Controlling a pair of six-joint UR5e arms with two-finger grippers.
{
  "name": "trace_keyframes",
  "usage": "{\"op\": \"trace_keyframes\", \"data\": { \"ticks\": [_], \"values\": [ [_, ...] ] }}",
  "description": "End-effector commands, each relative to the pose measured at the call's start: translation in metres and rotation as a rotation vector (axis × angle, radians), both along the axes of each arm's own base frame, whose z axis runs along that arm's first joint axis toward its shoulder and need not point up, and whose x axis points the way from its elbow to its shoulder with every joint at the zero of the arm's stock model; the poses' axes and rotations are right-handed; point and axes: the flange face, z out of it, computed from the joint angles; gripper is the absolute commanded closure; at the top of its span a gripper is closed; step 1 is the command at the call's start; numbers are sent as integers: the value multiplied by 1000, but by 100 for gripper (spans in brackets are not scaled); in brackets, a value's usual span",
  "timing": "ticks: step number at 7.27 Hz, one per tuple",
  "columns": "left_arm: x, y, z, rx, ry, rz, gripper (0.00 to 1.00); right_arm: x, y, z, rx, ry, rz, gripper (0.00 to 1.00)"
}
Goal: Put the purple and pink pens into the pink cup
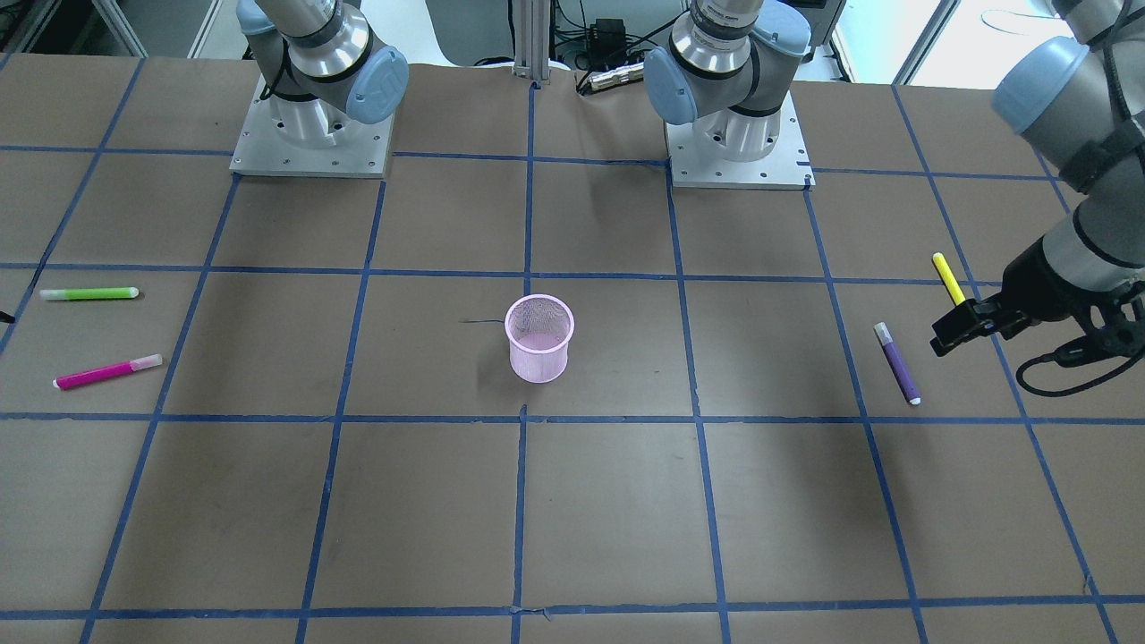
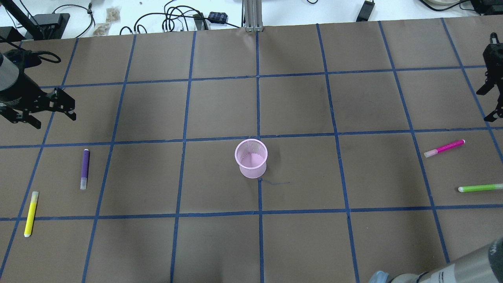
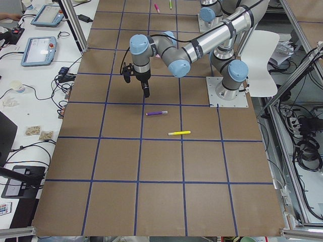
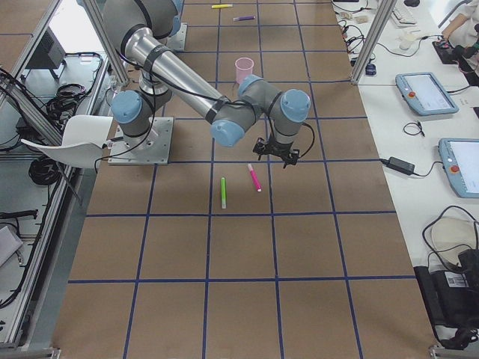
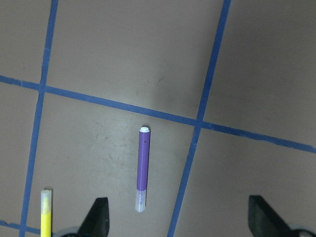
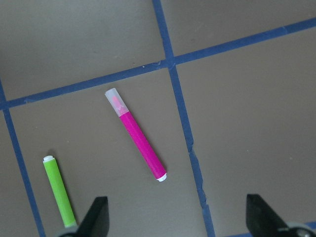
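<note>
Brown paper-covered table (image 2: pixel 298 106) with a blue tape grid is carrying everything. The landmark is the pink wire-mesh cup (image 2: pixel 251 159), standing upright and empty at centre.

Left gripper (image 5: pixel 178 222) is hovering well out on the cup's left side, fingers spread wide, gripping nothing. Right gripper (image 6: pixel 177 222) is hovering well off the cup's right side, likewise spread wide and empty.

Purple cylindrical marker pen (image 2: pixel 85 169) is lying flat, well to the cup's left, near the left gripper. In the left wrist view its long axis is running crosswise to the line between the fingers and sitting nearer one finger. Judging that a sideways shift and a descent would do, with little twist.

Pink marker pen with a clear cap (image 2: pixel 444 148) is lying flat, well to the cup's right, near the right gripper. Its axis is slanting against that finger line, so some wrist turn is looking necessary.

Each arm is sitting nearest its own pen. Yellow highlighter (image 2: pixel 31 213) and lime-green pen (image 2: pixel 480 188) are lying farther out from the cup, and the task wants neither.
</note>
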Motion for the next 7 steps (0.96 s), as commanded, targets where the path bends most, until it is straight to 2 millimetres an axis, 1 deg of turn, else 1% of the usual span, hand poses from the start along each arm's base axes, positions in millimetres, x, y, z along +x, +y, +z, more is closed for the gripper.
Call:
{"op": "trace_keyframes", "data": {
  "ticks": [1,2,3,4,5,6,7],
  "values": [
    [17,-13,-58,58,-41,13,0,-5,-16,-37,-69,-61,285,3],
    [22,-18,-77,77,-34,17,0,-3,-15,-46,-87,-97,358,3],
    [25,-23,-95,79,-31,17,0,-13,-6,-56,-103,-136,392,4],
    [28,-28,-114,87,-30,16,0,-14,1,-73,-129,-167,433,4],
    [29,-29,-129,109,-16,20,0,-10,8,-90,-132,-177,487,6],
    [29,-30,-139,125,-10,16,0,-14,24,-107,-130,-198,517,8],
    [30,-28,-142,132,-6,11,0,-21,36,-118,-146,-191,544,9]
  ]
}}
